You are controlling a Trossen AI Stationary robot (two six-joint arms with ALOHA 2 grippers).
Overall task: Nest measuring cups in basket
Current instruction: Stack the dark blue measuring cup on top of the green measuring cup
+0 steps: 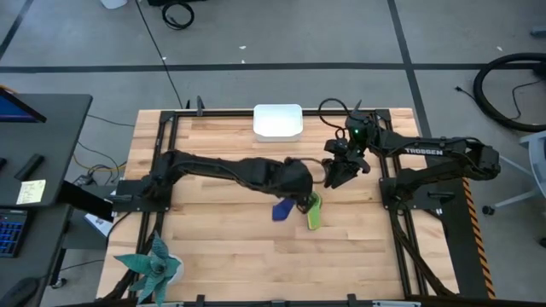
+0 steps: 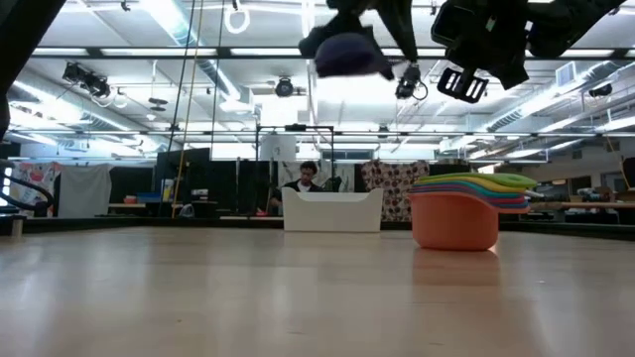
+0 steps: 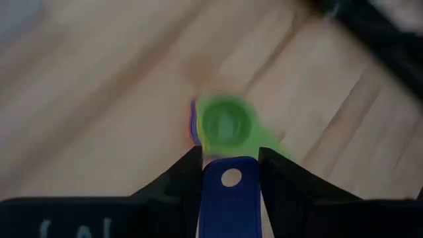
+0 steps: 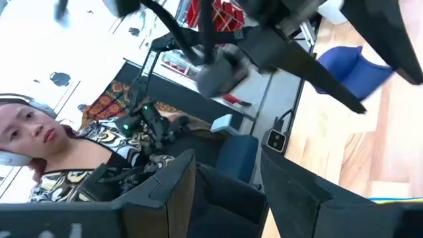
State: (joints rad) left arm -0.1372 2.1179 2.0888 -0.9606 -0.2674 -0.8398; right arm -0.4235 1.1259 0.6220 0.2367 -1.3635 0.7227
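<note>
My left gripper hangs above the table's middle, shut on the dark blue measuring cup, which shows high in the low view. Right beneath it stands a nested stack of cups with orange at the bottom and green on top; its base rests on the table. The white basket sits at the far edge, apart from both grippers. My right gripper hovers open to the right of the stack and a little farther back, touching nothing. My left gripper pinches the dark blue cup's flat handle between its two fingers, close to the end with the hole. The fingers point down from above. The cup is lifted clear of the table, over the green-topped stack; its bowl does not show in the wrist view.
A small spiky green plant stands at the table's near left corner. Black frame rails run along the table's sides. A seated person is beyond the table. Bare wood lies between the stack and the basket.
</note>
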